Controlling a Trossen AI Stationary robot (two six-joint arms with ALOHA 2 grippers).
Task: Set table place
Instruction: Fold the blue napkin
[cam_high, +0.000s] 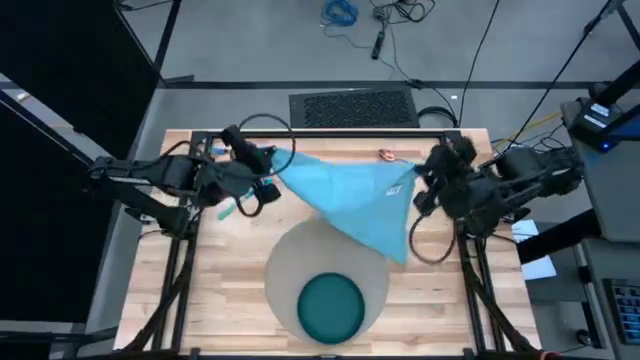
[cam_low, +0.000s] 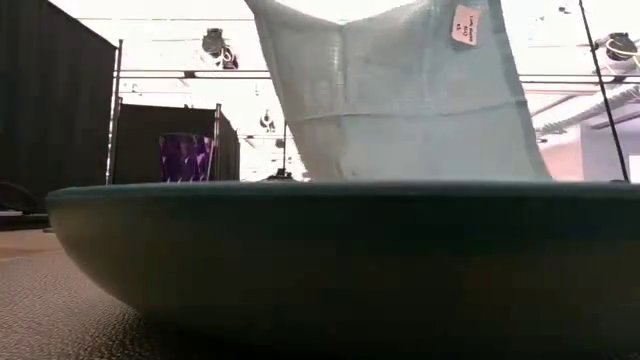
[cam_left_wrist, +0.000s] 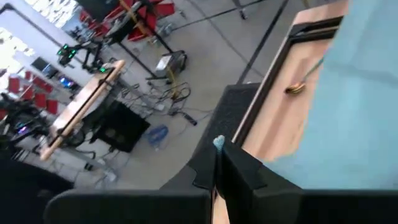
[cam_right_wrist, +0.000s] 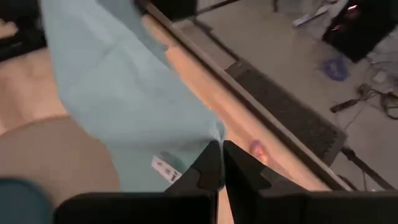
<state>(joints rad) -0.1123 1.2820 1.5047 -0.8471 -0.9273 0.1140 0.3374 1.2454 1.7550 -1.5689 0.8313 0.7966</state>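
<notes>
A light blue cloth napkin (cam_high: 350, 195) is stretched between my two grippers above the table's far half. My left gripper (cam_high: 270, 168) is shut on one corner and my right gripper (cam_high: 414, 182) on the other. The cloth sags toward the grey round placemat (cam_high: 290, 255), which lies flat on the table (cam_high: 220, 300). The dark teal plate (cam_high: 332, 306) sits on the placemat's near part. In the low view the napkin (cam_low: 400, 100) hangs behind the plate (cam_low: 340, 260); its lower end is hidden. My left gripper pinches a corner of the napkin (cam_left_wrist: 219, 143) between its two fingers; only a small tip of cloth shows past them. The cloth runs off toward the right arm, lifted off the table. My right gripper pinches the opposite upper corner (cam_right_wrist: 214, 134) between its two fingers, near the white tag (cam_right_wrist: 165, 167). The napkin hangs from it, spread fairly taut along its top edge.
A purple tumbler (cam_low: 187, 157) stands behind the plate, on the left in the low view. A gold spoon-like piece (cam_left_wrist: 295, 89) lies near the table's far edge. A teal item (cam_high: 230, 210) lies under the left arm.
</notes>
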